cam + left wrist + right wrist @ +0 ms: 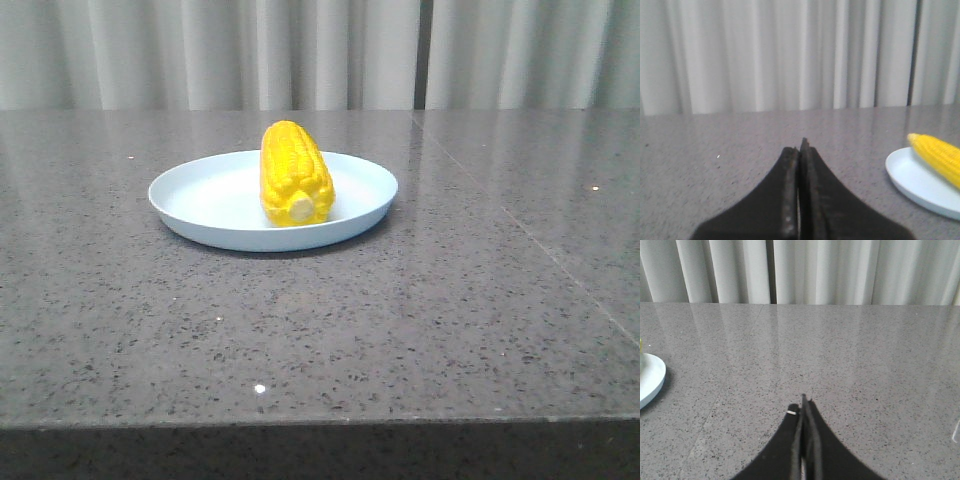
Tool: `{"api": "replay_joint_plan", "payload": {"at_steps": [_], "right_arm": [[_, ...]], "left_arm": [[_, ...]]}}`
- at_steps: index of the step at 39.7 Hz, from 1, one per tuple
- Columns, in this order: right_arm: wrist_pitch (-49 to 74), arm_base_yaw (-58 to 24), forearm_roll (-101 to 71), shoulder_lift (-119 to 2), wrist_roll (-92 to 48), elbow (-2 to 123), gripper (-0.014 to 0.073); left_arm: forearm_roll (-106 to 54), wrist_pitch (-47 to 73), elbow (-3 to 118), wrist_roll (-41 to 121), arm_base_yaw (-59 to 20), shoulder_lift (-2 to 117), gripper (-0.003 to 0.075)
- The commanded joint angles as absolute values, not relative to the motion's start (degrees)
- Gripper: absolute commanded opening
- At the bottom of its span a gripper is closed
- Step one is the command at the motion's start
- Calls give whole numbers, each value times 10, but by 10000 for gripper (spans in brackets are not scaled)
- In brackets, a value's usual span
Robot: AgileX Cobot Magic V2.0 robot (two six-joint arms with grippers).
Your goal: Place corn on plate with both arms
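Observation:
The yellow corn (294, 173) lies on the pale light-blue plate (200, 195) in the middle of the table, its pale stub end toward the camera. Neither arm shows in the front view. In the left wrist view my left gripper (800, 147) is shut and empty over bare table, with the plate (912, 180) and the corn (937, 155) off to one side and apart from it. In the right wrist view my right gripper (803, 405) is shut and empty over bare table, with the plate's rim (652, 377) at the frame edge.
A grey speckled stone table (450, 300) with a seam line runs to a pale pleated curtain (320, 50) at the back. Its front edge (320, 425) is near the camera.

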State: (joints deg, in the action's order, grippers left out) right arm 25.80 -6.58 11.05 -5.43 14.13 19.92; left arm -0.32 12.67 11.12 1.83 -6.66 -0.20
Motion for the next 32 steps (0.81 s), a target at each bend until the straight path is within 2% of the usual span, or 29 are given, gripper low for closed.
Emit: {"api": "replay_joint_plan", "payload": {"at_steps": [1,12,32], "right_arm": [[212,-63,122,-61,138,213,-69],[212,-63,122,-61,138,213,-69],[212,-63,122,-61,138,213,-69]], "left_arm": [[-15,74,98,22,-32,-13,-14],[-25,-3,-7,22,16,-15,-14],[-28,18,-5,22,16,-14,-14]]}}
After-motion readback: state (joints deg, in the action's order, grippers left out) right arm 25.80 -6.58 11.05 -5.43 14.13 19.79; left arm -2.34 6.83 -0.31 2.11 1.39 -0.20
